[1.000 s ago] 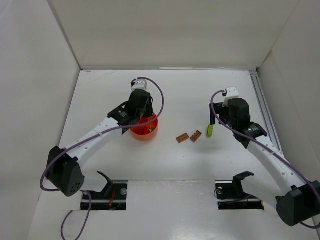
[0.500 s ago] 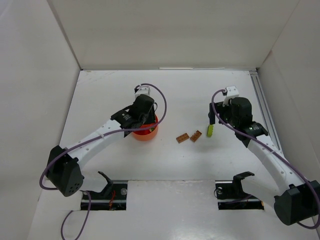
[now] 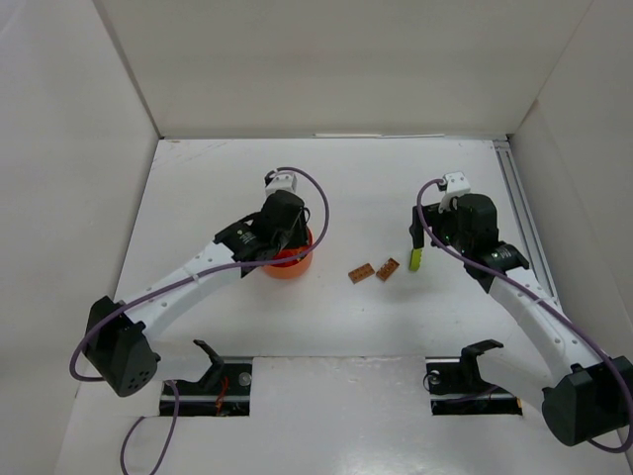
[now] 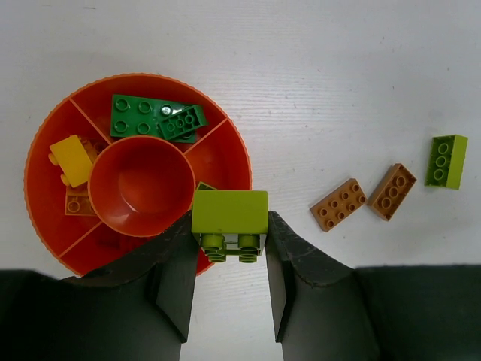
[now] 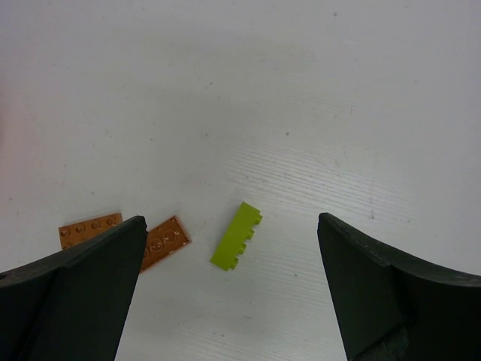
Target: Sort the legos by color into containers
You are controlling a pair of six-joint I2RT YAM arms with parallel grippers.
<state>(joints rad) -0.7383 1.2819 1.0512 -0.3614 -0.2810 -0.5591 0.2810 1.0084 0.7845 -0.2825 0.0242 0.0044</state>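
Left wrist view: the left pincer [image 4: 231, 239] clamps a lime brick [image 4: 229, 212] between its dark fingers, poised over the near-right edge of the red-orange bowl [image 4: 222, 154] on the white bench [image 4: 338, 68]. The bowl is split into compartments around a raised centre. Green bricks [image 4: 146, 118] lie in the far compartment, and a yellow brick [image 4: 71, 159] and an orange brick [image 4: 75, 203] share the left one. To the right of the bowl, two brown bricks [image 4: 338, 204] lie side by side on the bench, with a second lime brick [image 4: 446, 161] just right of them. The right wrist view shows the right pincer [image 5: 231, 222] spread wide and empty, with that second lime brick between and below its fingers and no contact visible. The main risk appears to be at the bowl. The held brick hangs over the rim rather than squarely over a compartment, so a release here could strike the rim or a divider and bounce out onto the bench. It could also drop among the wrong colour. On the right, the loose lime brick lies at an angle to the fingers. Closing on it askew could flick it toward the brown bricks instead of seating it.
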